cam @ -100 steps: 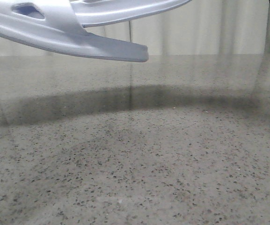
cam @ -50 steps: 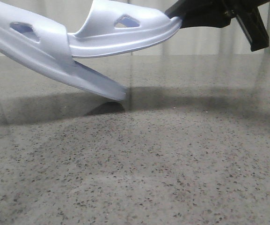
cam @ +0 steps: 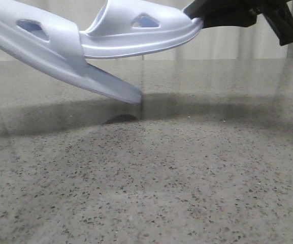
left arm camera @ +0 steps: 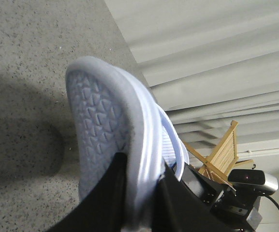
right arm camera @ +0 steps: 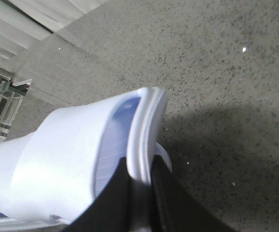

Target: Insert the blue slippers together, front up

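Both blue slippers hang in the air above the table. The left slipper (cam: 60,51) slopes down to the right, its tip a little above the tabletop. The right slipper (cam: 136,35) lies nearly level, one end tucked under the left slipper's strap. My right gripper (cam: 199,18) is shut on its other end, and the right wrist view shows the gripper (right arm camera: 140,181) clamping the slipper's rim (right arm camera: 146,121). My left gripper (left arm camera: 141,186) is shut on the edge of the left slipper's sole (left arm camera: 100,121). It is out of the front view.
The speckled grey stone table (cam: 161,178) spreads below, with the slippers' shadow across it. Pale curtains hang behind. In the left wrist view a wooden rack (left arm camera: 221,154) and a webcam (left arm camera: 255,181) stand beyond the slipper.
Both slippers have come down into view, and the right gripper has entered at the top right. The left slipper's tip has tilted down towards the table. The right slipper now sits under its strap.
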Tool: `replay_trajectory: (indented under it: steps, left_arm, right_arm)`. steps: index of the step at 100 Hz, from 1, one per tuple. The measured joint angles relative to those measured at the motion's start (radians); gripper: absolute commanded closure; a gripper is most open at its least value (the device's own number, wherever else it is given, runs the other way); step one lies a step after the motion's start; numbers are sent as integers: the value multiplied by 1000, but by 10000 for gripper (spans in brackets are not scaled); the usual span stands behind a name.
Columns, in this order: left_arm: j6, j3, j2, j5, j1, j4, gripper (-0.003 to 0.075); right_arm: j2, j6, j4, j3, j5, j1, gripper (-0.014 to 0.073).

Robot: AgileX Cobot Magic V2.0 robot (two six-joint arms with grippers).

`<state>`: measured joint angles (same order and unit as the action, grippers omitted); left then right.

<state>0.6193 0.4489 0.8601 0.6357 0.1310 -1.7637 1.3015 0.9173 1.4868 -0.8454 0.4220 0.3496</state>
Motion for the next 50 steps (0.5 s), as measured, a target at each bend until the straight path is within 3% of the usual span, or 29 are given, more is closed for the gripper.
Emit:
replay_trajectory:
  steps: [25,50]
  left_arm:
    - [2,0,2,43,0,0,704]
    - [-2,0,3,63,2,0,704]
  right_arm:
    - [-95,4,-124,0,-48,11,393]
    - [-154,7,-177,0,-70,20,264]
